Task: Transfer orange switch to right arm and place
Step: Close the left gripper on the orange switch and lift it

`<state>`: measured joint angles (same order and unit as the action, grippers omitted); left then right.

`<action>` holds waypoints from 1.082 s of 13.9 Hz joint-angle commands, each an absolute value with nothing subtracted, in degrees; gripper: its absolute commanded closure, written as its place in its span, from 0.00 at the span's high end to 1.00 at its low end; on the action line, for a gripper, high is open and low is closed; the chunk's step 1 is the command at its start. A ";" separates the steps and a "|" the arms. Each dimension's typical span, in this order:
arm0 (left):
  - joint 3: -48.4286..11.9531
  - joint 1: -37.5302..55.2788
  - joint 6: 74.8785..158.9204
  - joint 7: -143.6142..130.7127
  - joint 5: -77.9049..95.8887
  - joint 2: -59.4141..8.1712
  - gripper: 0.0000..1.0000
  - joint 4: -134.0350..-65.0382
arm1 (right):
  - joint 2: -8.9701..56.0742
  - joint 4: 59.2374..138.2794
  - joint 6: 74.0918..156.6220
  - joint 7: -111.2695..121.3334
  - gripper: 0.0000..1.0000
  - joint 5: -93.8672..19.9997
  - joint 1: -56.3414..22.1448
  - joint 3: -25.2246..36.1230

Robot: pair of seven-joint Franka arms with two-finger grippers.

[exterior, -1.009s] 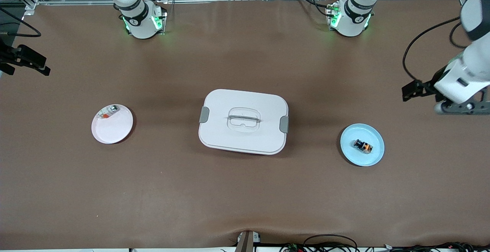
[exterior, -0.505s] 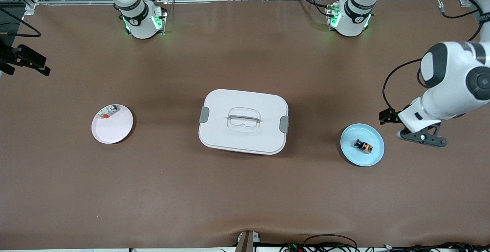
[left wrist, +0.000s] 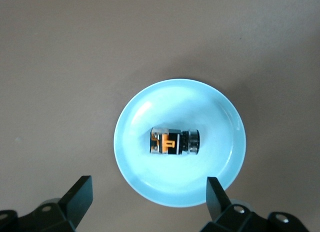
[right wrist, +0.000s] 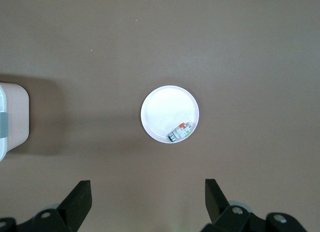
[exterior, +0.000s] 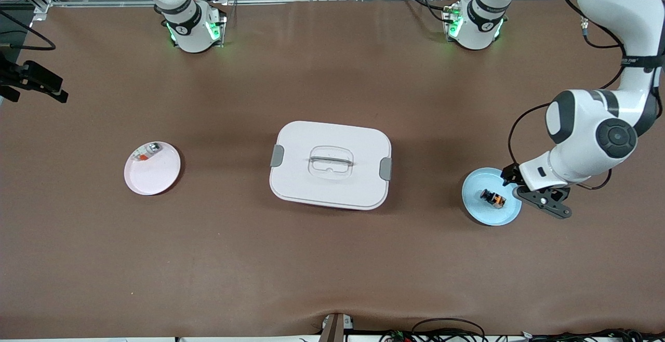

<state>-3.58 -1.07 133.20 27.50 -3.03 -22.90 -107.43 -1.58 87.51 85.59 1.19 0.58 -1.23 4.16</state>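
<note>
Left gripper (left wrist: 147,199) is hanging released, fingers (left wrist: 80,194) spread wide, over the light blue plate's (exterior: 475,207) edge near the left arm's end of the bench. The orange switch (exterior: 492,197) is lying on its side mid-plate, untouched. Right gripper (right wrist: 145,202) is waiting released, high over the pink plate (exterior: 156,178) holding a silvery-and-red piece (exterior: 146,153). White lidded box (exterior: 330,164) is sitting mid-bench. No legible writing.

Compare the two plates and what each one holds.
The blue plate holds the orange switch near its middle; the pink plate holds a small silvery-and-red part at its rim. The left tool hangs open over the blue plate; the right tool is open, high above the pink one. Both plates are round.
</note>
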 commanded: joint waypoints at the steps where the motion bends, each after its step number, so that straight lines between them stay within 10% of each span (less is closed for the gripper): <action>1: -3.69 -1.32 135.87 29.97 -3.78 -24.42 1.00 -108.19 | -0.97 86.13 85.08 1.23 1.00 0.44 -0.09 3.52; 15: -4.22 -0.70 146.34 29.00 -3.25 -31.02 0.98 -110.92 | -0.97 86.13 85.08 1.05 1.00 0.53 -0.09 3.52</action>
